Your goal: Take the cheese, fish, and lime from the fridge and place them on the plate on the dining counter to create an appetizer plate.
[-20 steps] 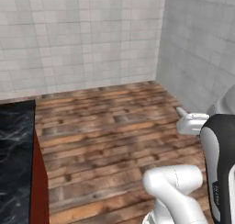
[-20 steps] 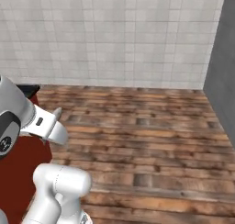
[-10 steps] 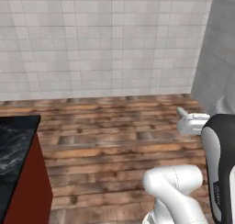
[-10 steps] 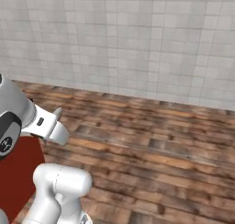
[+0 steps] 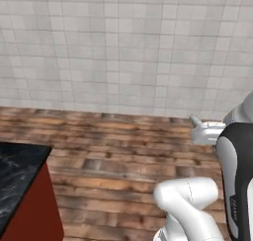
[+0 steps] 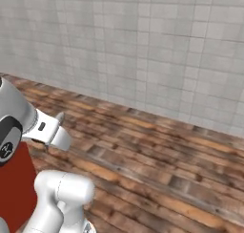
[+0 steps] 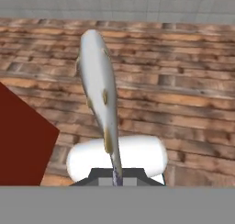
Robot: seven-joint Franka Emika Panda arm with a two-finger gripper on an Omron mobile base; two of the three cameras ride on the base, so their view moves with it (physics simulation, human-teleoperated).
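In the hand view my gripper (image 7: 117,175) is shut on the tail end of the fish (image 7: 98,81), a slender silvery-grey body that points away from the hand over the wooden floor. One corner of the dining counter (image 5: 15,171), black marble with white veins, shows at the lower left of the left base view. Its red base (image 5: 37,213) stands below it, and the same red base (image 6: 14,189) (image 7: 20,140) lies beside my arm. The cheese, lime, plate and fridge are out of view.
A white tiled wall (image 5: 123,52) runs across the back. Brown wooden floor (image 5: 123,156) spreads between it and the base. The counter's corner is close on the left.
The whole scene has slid to the right in both base views, so the base has turned left. The grey corner wall has left the picture. The arm keeps its pose.
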